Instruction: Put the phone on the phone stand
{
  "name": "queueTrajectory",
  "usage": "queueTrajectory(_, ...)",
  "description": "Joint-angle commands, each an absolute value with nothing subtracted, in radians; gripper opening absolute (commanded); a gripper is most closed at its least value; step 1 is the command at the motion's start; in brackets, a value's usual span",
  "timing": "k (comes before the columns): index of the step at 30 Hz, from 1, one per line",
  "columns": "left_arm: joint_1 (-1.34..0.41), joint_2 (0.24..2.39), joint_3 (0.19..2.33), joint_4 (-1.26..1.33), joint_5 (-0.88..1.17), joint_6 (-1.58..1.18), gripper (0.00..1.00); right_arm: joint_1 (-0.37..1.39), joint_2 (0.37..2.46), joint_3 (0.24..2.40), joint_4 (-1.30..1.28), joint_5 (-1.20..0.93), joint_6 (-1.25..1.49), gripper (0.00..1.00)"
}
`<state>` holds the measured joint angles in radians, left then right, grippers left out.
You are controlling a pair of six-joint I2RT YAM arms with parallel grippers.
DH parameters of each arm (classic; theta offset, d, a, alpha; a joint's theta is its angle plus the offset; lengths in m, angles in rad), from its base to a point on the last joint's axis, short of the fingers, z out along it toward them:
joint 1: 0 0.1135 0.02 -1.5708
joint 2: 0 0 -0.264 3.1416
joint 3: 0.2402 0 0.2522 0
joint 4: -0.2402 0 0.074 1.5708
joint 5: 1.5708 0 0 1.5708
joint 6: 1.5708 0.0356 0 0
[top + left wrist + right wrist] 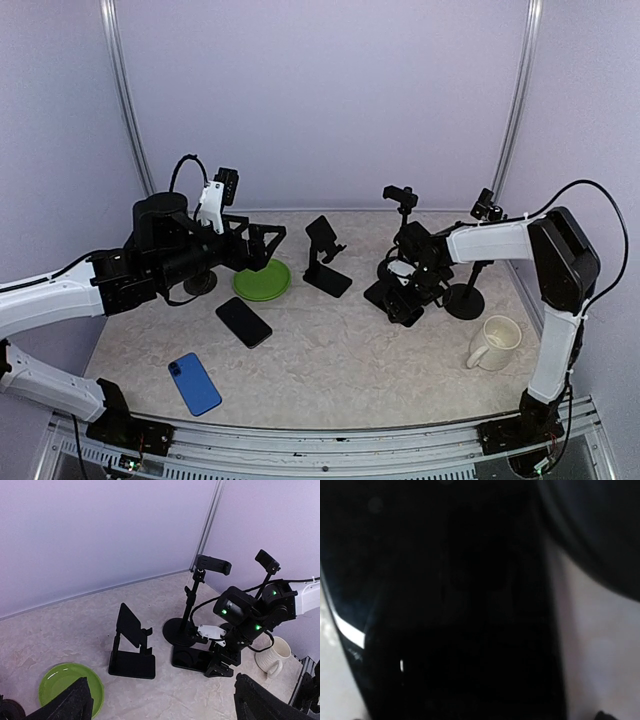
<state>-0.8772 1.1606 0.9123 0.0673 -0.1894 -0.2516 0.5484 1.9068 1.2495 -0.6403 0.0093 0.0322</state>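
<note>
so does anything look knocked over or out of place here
nothing spilled or toppled: the mug and folding phone stand are upright, the green plate sits flat. the blue phone and black phone lie flat on the table, neither on a stand yet

Plate (pixel 262 281) left of phone stand (pixel 326 258), phone (pixel 243 321) before plate (flat), mug (pixel 495 343) far right

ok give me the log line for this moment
left gripper: open, empty | right gripper: low at dark flat object, state unclear | black phone, blue phone: on table | phone stand: empty
</note>
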Motion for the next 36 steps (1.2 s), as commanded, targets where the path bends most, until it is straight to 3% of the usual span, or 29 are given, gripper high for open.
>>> queueTrajectory(1,-0.884,1.152,0.911,0.105,-0.135,-0.275,0.95,0.529,1.954,1.284,-0.643,-0.052,0.021,1.0)
queueTrajectory(14,-0.885,1.133,0.891,0.096,-0.141,-0.297,0.95,0.592,2.017,1.291,-0.686,-0.031,0.049,0.91)
queueTrajectory(27,-0.885,1.147,0.891,0.062,-0.143,-0.304,0.94,0.776,1.938,1.273,-0.718,0.011,0.099,0.6)
queueTrajectory(36,-0.885,1.14,0.876,0.035,-0.14,-0.31,0.94,0.9,1.83,1.221,-0.716,-0.078,0.064,0.56)
